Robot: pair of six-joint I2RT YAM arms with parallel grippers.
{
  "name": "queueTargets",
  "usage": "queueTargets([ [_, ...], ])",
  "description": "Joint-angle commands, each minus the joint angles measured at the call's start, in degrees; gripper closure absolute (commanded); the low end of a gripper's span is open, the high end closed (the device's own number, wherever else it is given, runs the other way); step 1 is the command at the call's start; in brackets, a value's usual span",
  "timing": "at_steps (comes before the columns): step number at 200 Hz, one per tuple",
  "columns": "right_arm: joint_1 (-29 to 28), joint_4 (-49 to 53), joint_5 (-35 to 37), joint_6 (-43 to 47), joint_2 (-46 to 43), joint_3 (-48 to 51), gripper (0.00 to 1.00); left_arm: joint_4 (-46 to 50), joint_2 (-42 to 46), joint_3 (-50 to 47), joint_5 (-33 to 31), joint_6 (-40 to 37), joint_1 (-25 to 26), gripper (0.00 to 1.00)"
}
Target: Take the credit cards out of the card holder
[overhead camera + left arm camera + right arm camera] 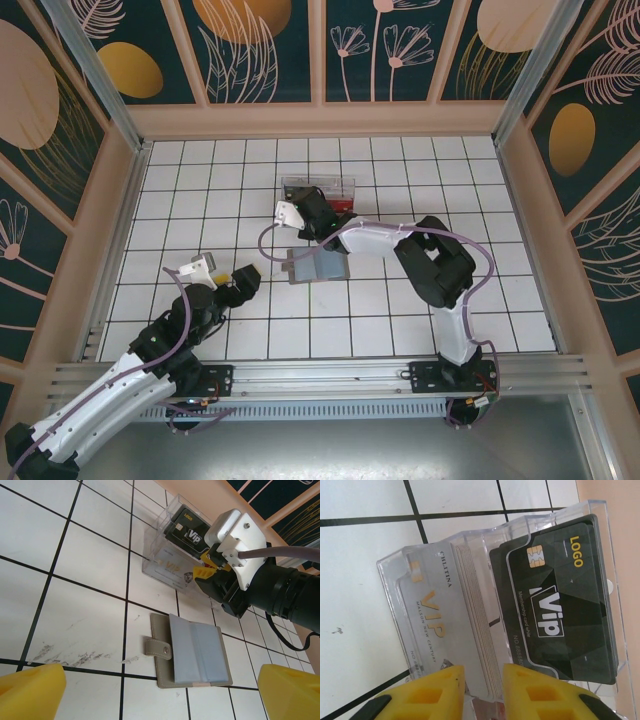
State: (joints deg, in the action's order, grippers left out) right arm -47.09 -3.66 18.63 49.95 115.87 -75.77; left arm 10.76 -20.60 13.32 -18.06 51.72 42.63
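The grey card holder (318, 266) lies open and flat on the tiles, its snap tab to the left and blue-grey inner panels (197, 650) facing up. Credit cards stand in a clear tray (318, 187): a stack of silver VIP cards (432, 622) and a black VIP card (555, 605). My right gripper (484, 675) hangs over the tray's near edge, its yellow fingers a little apart, with the edge of the silver stack in line with the gap. My left gripper (160, 692) is wide open, well above the tiles to the left of the holder, with nothing between its fingers.
The right arm (420, 250) arches over the tiles behind the holder. The tray (165, 555) stands one tile beyond the holder, near the back wall (320, 120). Scuff marks (70, 657) show on the tile left of the holder.
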Motion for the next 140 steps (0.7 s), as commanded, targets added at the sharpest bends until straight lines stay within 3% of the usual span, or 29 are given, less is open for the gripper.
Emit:
queueTargets([
  [1,0.4,-1.8,1.4,-2.7,-0.1,-1.3,0.72,0.8,0.6,1.3,-0.2,-1.3,-0.2,0.02],
  [67,2.0,-10.9,-0.9,-19.3,-15.0,8.6,0.56,0.8,0.1,1.8,-0.7,-1.6,-0.3,0.01],
  [81,2.4,-13.3,-1.4,-24.6,-19.6,12.5,0.23,0.7,-0.5,2.1,-0.7,-1.8,-0.3,0.01],
  [104,3.4,-15.6,-3.3,-32.5,-27.4,19.2,0.16,0.2,-2.2,2.9,-0.9,-2.1,-0.2,0.01],
  [107,3.5,-15.7,-3.4,-33.6,-28.2,19.9,0.05,0.1,-2.5,2.9,-0.8,-2.1,-0.2,0.01],
  [110,3.6,-15.8,-3.6,-34.5,-28.9,20.7,0.02,0.1,-2.8,3.0,-0.8,-2.2,-0.2,0.01],
  [140,4.7,-18.4,-2.4,-41.5,-37.5,29.5,0.01,-0.8,-5.8,4.0,-1.3,-2.5,-0.3,0.01],
])
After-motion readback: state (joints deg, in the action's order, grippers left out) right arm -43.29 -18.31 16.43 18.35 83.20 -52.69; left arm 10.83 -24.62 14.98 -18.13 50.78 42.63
